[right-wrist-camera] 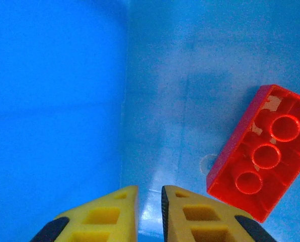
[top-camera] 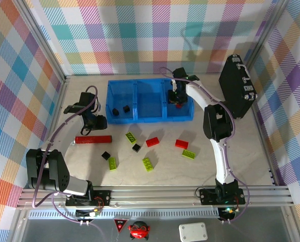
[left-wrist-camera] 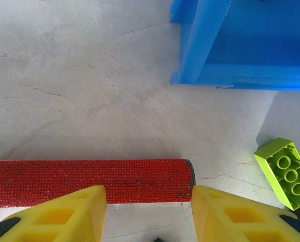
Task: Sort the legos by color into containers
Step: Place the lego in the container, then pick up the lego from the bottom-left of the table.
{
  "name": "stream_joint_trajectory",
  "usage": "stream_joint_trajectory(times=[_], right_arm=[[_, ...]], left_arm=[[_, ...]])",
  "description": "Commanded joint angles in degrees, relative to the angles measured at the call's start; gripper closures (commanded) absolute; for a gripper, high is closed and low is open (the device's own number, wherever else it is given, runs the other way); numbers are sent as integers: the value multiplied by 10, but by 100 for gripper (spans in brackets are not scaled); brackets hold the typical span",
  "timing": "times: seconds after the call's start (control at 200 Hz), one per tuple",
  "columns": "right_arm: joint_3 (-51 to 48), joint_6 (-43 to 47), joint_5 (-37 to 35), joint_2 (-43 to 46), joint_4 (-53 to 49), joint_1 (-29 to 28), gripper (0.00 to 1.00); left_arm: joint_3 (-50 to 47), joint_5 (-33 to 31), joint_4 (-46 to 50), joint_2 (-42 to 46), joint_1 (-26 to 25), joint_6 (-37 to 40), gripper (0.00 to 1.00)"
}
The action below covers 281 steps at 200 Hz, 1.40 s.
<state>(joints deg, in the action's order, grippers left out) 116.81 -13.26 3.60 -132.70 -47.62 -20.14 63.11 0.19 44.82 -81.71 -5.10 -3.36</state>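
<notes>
Two black bricks [top-camera: 120,110] and one red brick [right-wrist-camera: 260,151] sat in bins [top-camera: 150,120]; eight bricks [top-camera: 152,142] lay loose. Right tool [right-wrist-camera: 150,194] was pressed together, left tool [left-wrist-camera: 147,196] spread, both empty.

Pastel plaid walls [top-camera: 155,30] around a pale, marble-veined tabletop [top-camera: 190,174], aluminium rail [top-camera: 155,194] along its near edge.

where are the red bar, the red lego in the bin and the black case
red bar [left-wrist-camera: 89,181], left wrist view, middle of its side
red lego [right-wrist-camera: 263,154], right wrist view, centre of its face
black case [top-camera: 236,88], top view, mid body
</notes>
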Motion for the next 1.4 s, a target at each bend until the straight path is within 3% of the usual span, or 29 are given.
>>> stream_joint_trajectory(times=[0.0, 0.33, 0.77, 1.01, 1.4], right_arm=[[19, -5, 10, 17, -8, 5, 77], [-24, -20, 10, 95, -31, 3, 75], [-221, -58, 5, 267, -2, -18, 73], [-296, -72, 4, 334, 12, -29, 73], [-353, -66, 20, 377, 32, -29, 73]], left_arm=[[-3, 8, 2, -4, 6, 6, 52], [-7, 37, 4, -2, 6, -4, 52], [-3, 66, 28, -13, -27, -61, 51], [-9, 51, 46, -10, -58, -98, 51], [-112, 12, 53, 53, -95, -202, 48]])
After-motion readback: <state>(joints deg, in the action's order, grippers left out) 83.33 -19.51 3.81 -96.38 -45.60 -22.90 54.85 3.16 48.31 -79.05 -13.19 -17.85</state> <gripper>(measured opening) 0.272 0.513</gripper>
